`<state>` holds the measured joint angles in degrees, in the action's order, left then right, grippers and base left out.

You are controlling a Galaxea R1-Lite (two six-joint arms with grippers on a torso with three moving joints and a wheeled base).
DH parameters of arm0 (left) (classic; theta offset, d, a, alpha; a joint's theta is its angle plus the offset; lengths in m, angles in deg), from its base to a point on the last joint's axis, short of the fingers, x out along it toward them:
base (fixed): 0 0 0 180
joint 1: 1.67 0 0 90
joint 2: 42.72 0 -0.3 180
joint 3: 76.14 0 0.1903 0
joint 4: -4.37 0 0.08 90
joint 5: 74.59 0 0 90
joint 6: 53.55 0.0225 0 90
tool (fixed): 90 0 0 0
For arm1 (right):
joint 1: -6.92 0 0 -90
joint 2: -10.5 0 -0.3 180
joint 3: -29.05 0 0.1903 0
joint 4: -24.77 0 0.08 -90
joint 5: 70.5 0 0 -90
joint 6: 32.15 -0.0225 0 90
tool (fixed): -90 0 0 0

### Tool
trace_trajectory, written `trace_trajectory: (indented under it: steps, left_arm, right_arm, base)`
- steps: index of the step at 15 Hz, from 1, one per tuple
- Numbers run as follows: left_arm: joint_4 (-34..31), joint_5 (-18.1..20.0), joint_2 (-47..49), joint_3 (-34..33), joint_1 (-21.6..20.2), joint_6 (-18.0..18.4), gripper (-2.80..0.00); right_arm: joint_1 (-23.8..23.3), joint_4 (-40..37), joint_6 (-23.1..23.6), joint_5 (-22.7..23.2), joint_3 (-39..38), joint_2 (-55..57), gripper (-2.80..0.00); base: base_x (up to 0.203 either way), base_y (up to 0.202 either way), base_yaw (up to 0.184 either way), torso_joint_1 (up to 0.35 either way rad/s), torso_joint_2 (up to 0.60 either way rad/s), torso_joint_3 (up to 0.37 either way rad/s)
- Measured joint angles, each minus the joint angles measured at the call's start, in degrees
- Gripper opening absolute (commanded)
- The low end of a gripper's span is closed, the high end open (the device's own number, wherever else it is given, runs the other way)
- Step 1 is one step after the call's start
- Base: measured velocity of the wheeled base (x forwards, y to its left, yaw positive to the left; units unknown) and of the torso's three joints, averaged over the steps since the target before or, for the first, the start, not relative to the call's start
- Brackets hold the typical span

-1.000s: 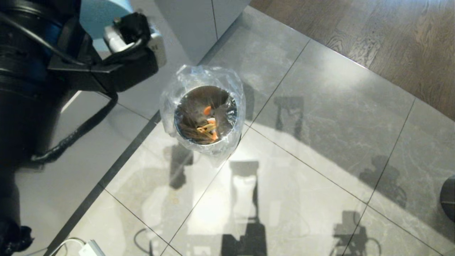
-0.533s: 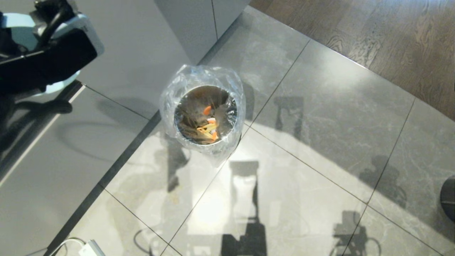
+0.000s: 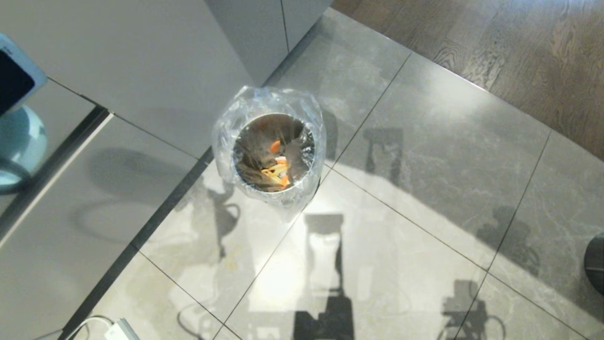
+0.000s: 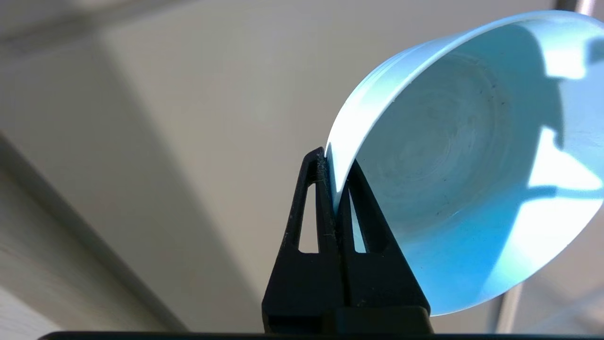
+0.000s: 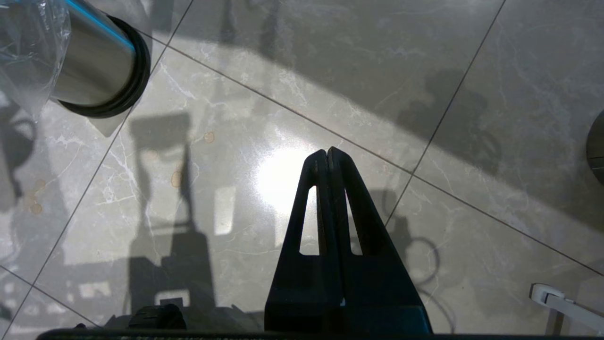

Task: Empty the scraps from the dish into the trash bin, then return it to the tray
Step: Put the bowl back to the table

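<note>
Gripping the dish (empty), left gripper pinches its rim.

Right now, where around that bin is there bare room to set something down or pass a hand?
Bare floor tiles run from the trash bin toward the wood flooring. More bare tile lies on the near side, between the bin and a white plug and cable. It is tighter behind the bin, where cabinet panels stand close. At the left edge, the left gripper holds the dish.
</note>
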<state>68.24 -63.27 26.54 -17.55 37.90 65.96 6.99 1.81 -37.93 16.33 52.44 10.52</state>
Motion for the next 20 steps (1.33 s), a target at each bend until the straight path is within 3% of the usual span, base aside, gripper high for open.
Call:
trace_trajectory:
  steps: [4,9,13,15,20]
  left_arm:
    - [0.0,-0.4,-1.0,-6.2,0.0,-11.0,-2.8]
    - [-0.1,0.2,-6.1,-14.3,4.8,-11.9,-2.8]
    - [-5.3,1.0,-14.6,-19.6,6.5,-12.2,-2.8]
    - [-5.8,1.4,-18.8,-23.1,4.3,-13.1,-2.8]
    - [-6.0,1.9,-26.1,-33.0,-6.7,-24.0,-2.8]
  right_arm:
    - [0.0,0.0,0.0,0.0,0.0,0.0,-2.8]
    - [0.0,0.0,0.0,0.0,0.0,0.0,-2.8]
    - [0.0,0.0,0.0,0.0,0.0,0.0,-2.8]
    - [0.0,0.0,0.0,0.0,0.0,0.0,-2.8]
    - [0.0,0.0,0.0,0.0,0.0,0.0,-2.8]
  base:
    - [0.0,0.0,0.0,0.0,0.0,0.0]
    - [0.0,0.0,0.0,0.0,0.0,0.0]
    - [0.0,0.0,0.0,0.0,0.0,0.0]
    - [0.0,0.0,0.0,0.0,0.0,0.0]
    - [0.0,0.0,0.0,0.0,0.0,0.0]
